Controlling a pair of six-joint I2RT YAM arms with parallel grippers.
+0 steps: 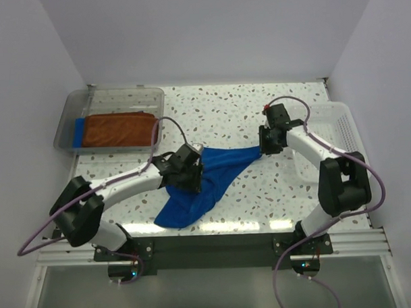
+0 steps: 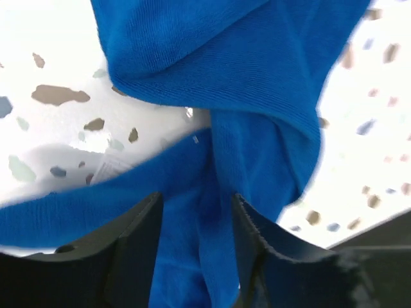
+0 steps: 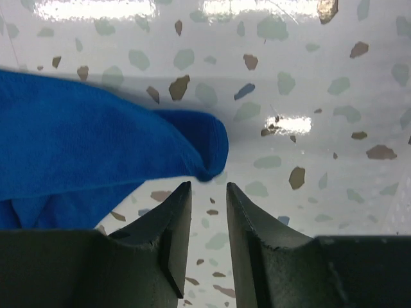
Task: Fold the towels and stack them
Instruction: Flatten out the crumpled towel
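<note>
A royal blue towel [image 1: 216, 174] lies crumpled and stretched across the middle of the table, from my right gripper down to the front edge. My left gripper [image 1: 193, 173] hangs over its left part. In the left wrist view the jaws [image 2: 196, 197] stand apart with loose folds of the blue towel [image 2: 257, 77] running between them. My right gripper [image 1: 263, 150] is at the towel's far right corner. Its jaws [image 3: 209, 186] are open with bare table between them, and the towel's corner [image 3: 205, 147] sits just beyond the fingertips. A folded rust-brown towel [image 1: 117, 129] rests in the tray on another blue towel [image 1: 78, 131].
The clear plastic tray [image 1: 115, 93] stands at the back left. A white mesh basket [image 1: 340, 129] stands at the right edge, behind the right arm. Walls close in the table on the left, back and right.
</note>
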